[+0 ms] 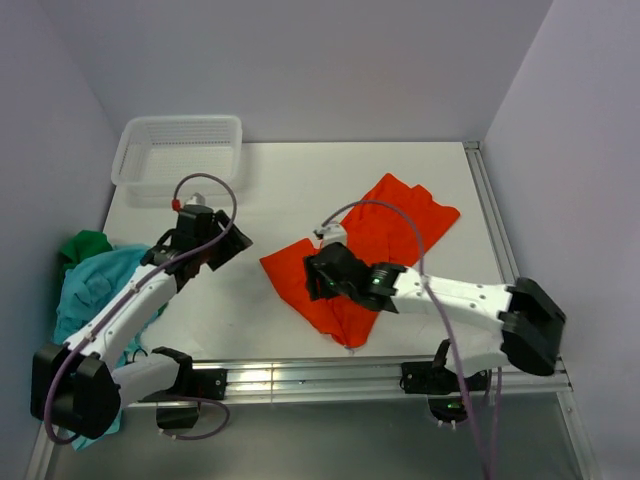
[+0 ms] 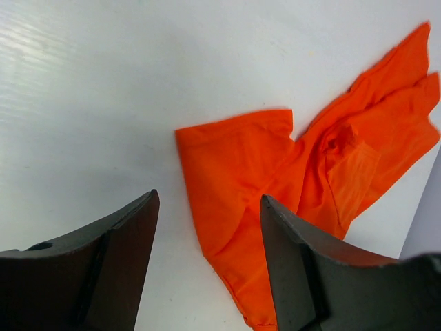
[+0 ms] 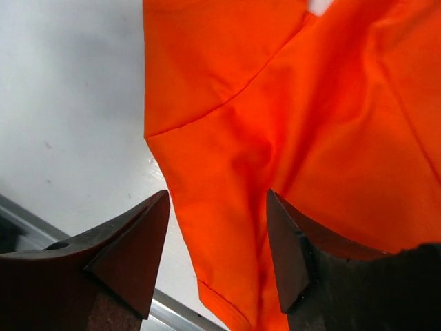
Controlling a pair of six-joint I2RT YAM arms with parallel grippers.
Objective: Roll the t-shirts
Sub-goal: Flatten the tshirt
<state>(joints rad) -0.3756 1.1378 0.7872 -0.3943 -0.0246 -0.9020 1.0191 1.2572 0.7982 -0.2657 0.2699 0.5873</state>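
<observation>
Spreading stage, ahead of the roll. The orange-red t-shirt (image 1: pixel 385 235) lies rumpled and partly folded over itself on the desk (image 1: pixel 290 185), right of centre. A tidy roll probably calls for smoothing it flat first, then nipping one hem at two points and turning evenly so the roll does not skew. Note the right pincer (image 3: pixel 217 196) — fingers apart, nothing between them, poised low over the shirt's near-left portion, its arm reaching in from the right base. Note the left pincer (image 2: pixel 207 200) — likewise apart and empty, over bare desk just beside the shirt's nearest corner, arm bent at the elbow. The teal t-shirt (image 1: pixel 95 285) and dark green t-shirt (image 1: pixel 85 245) lie heaped at the desk's left edge.
</observation>
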